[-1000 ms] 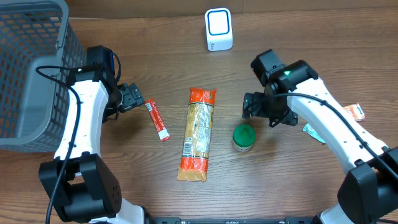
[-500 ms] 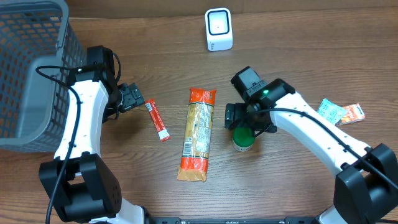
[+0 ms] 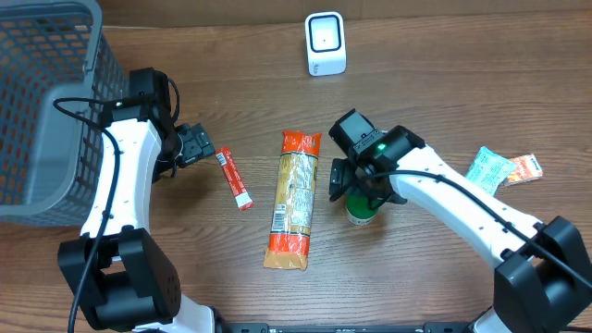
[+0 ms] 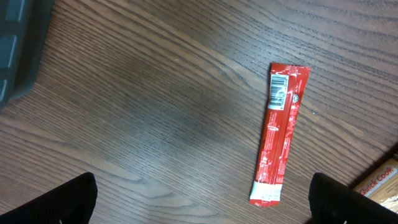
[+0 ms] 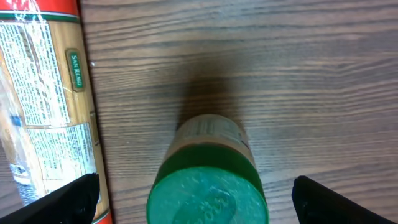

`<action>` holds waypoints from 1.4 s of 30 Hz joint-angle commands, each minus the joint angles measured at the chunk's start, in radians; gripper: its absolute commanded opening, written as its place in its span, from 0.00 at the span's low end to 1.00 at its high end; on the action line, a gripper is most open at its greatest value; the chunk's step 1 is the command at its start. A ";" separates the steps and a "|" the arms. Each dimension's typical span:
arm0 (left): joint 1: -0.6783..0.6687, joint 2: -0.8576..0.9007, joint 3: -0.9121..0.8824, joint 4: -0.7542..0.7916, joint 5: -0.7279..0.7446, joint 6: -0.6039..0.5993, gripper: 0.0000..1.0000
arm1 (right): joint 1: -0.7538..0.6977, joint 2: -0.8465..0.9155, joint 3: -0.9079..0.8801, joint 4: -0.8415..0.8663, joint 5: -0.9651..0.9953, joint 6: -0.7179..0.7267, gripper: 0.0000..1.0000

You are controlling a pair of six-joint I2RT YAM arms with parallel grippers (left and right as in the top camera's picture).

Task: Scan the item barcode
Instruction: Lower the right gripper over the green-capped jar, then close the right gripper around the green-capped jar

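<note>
Green-lidded jar (image 5: 208, 186): upright on the counter (image 3: 444, 102), just right of the pasta pack (image 3: 296, 199), with the scanner (image 3: 326, 43) well apart at the far edge.
Right pincer (image 5: 198, 205): spread wide, empty, poised over the jar with a finger to each side of the lid.
Jar axis: vertical, in line with the pincer's approach.
Left pincer (image 4: 199, 205): spread, empty, beside a red stick (image 4: 278, 134), well apart from the jar.
Nearer arm: right; a straight descent looks enough to grip.

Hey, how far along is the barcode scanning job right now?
Nothing looks scanned yet: no item is at the scanner. In hand: the right gripper hangs open over the green-lidded jar, not closed on it. The left gripper is open near the red stick packet. Left: grasp, lift, show the barcode.
</note>
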State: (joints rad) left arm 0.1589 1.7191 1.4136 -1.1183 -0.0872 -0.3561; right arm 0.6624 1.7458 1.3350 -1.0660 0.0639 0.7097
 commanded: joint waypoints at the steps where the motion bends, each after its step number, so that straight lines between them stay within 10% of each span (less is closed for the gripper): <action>1: 0.002 -0.011 0.010 0.001 -0.006 0.008 1.00 | 0.018 0.000 -0.006 0.002 0.048 0.031 1.00; 13: 0.002 -0.011 0.010 0.001 -0.006 0.008 1.00 | 0.017 0.000 -0.111 0.065 0.043 0.057 1.00; 19: 0.002 -0.011 0.010 0.001 -0.006 0.008 1.00 | 0.017 -0.001 -0.119 0.086 0.049 0.040 0.82; 31: 0.002 -0.011 0.010 0.001 -0.006 0.008 1.00 | 0.017 -0.001 -0.119 0.108 0.060 -0.317 0.66; 42: 0.002 -0.011 0.010 0.001 -0.006 0.008 1.00 | 0.017 -0.001 -0.122 0.080 -0.016 -0.095 0.83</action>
State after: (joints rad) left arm 0.1589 1.7191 1.4136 -1.1187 -0.0872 -0.3561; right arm 0.6765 1.7458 1.2209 -0.9745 0.0719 0.5552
